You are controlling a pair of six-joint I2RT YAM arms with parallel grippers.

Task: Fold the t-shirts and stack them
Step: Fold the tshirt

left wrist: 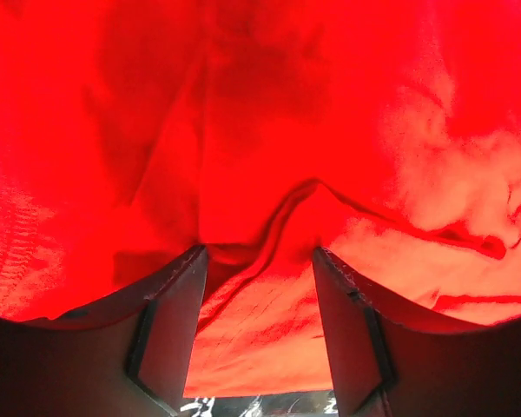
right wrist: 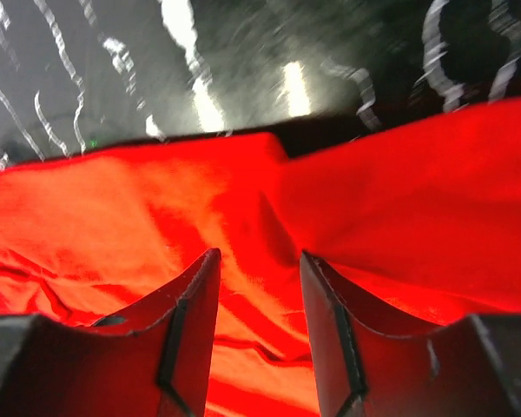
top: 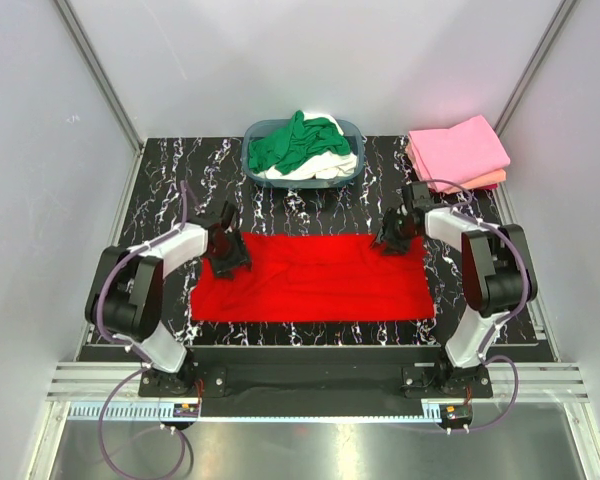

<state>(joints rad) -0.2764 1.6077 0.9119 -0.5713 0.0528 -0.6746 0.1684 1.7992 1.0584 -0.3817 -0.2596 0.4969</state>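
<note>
we start with the desk [top: 165, 185], a black slab veined in white, with both arms bolted at its near edge.

across the middle of it, closer to the near edge, the red t-shirt [top: 315, 282] lies spread as a wide, fairly flat rectangle (a few soft creases run along its length). it reaches almost from one arm to the other.

at the middle of the far edge stands the blue-grey basket [top: 248, 160], well apart from the red cloth. a green t-shirt [top: 292, 142] is heaped loosely in it, over a crumpled white t-shirt [top: 325, 168].

in the far right corner a pink t-shirt [top: 458, 150] lies folded on top of a salmon t-shirt [top: 488, 181], of which we see only a strip along the near side.

the left gripper [left wrist: 259, 254] is down on the far left corner of the red t-shirt. its jaws stand moderately apart, and a raised fold of red cloth runs between them.

the right gripper [right wrist: 259, 254] is down on the far right corner, close to the cloth's far edge. its jaws stand a little narrower, with red cloth in the gap. we cannot tell whether either one is truly pinching the fabric.
</note>
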